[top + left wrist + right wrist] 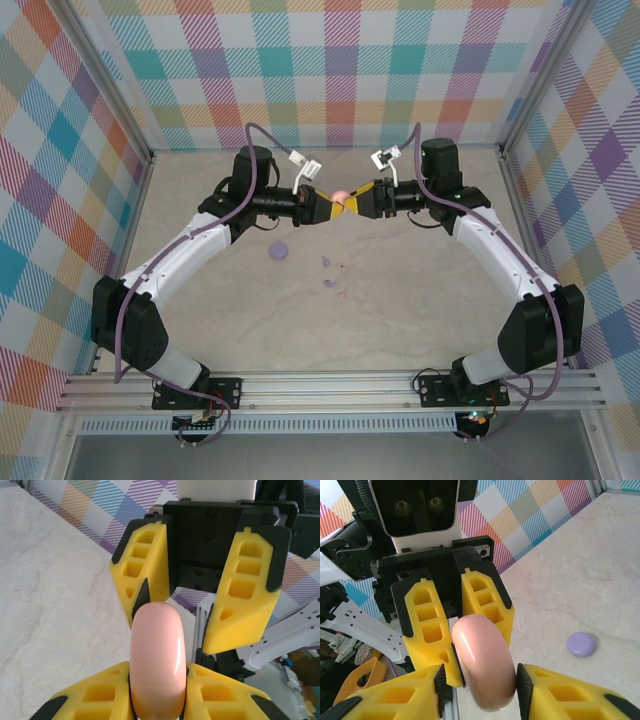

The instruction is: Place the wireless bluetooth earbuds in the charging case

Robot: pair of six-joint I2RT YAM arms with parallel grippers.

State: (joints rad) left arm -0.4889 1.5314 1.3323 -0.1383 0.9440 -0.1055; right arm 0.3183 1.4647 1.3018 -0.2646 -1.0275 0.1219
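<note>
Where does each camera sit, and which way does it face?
Top external: above and behind the robot, looking down on the table; left arm and right arm meet at the pink case.
Left wrist: on the left arm, facing the right gripper, its jaws apart; own jaws shut on the case.
Right wrist: on the right arm, facing the left gripper; own jaws flank the case.
Shared: all see the case; top external and right wrist, the purple disc.

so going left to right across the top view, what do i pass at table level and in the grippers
purple disc → left gripper → salmon-pink disc → right gripper. The tiny earbuds lie nearer, under that middle stretch, so they are left out of the order.
</note>
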